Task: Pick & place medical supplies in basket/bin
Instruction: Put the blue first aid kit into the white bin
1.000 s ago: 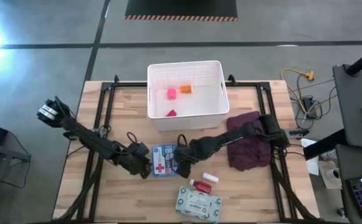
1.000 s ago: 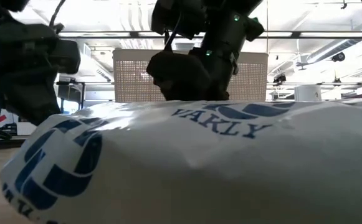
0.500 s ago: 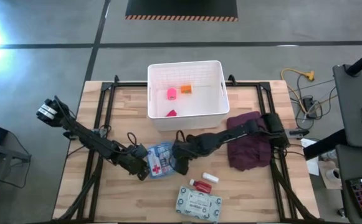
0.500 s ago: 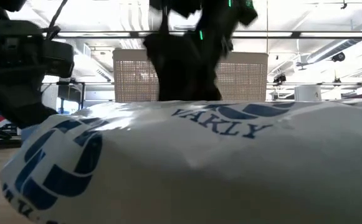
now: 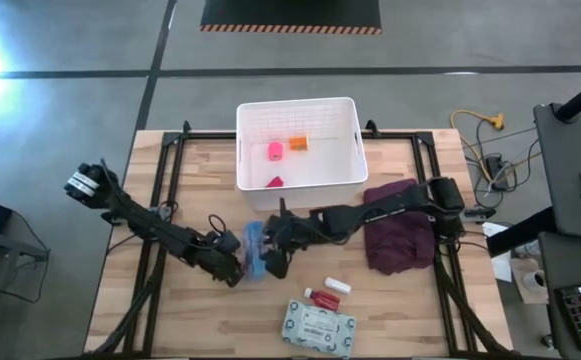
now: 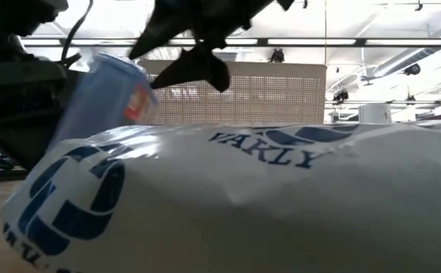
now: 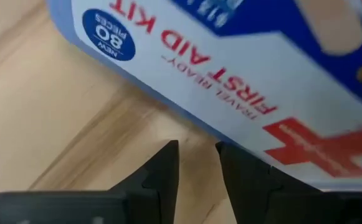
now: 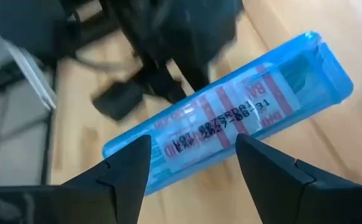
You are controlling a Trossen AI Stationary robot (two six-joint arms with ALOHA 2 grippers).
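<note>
Blue first-aid kit (image 5: 254, 250) stands tipped up on its long edge at mid counter (image 5: 195, 190), just in front of the white bin (image 5: 350, 170) and not in it. You've got it wedged btwn both arms. The left gripper (image 5: 234, 266) is low on the kit's left side. In the left wrist view its jaws are narrow, w/ bare wood showing in the slit and nothing clasped. The kit's printed face w/ red cross (image 7: 243, 81) leans just past the fingertips.

The right gripper (image 5: 268, 262) comes in from the kit's right. In the right wrist view its jaws are spread wide and the kit's barcode side (image 8: 230, 124) lies across just beyond the tips. You can't tell if the tips touch it, and nothing is pinched. The low view shows the kit (image 6: 102, 91) raised at a slant above the wipes pack (image 6: 266, 205), which fills the foreground.

- Inside the bin: pink roll (image 5: 275, 150), orange piece (image 5: 298, 144), and a small red item (image 5: 276, 182) by the near wall.
- On the counter nearer you: red-white tube (image 5: 320, 297), a small white item (image 5: 337, 287) just beside it, and the wipes pack (image 5: 318, 325) at the front edge.
- Maroon cloth (image 5: 402, 235) lies under the right arm, right of the bin.
</note>
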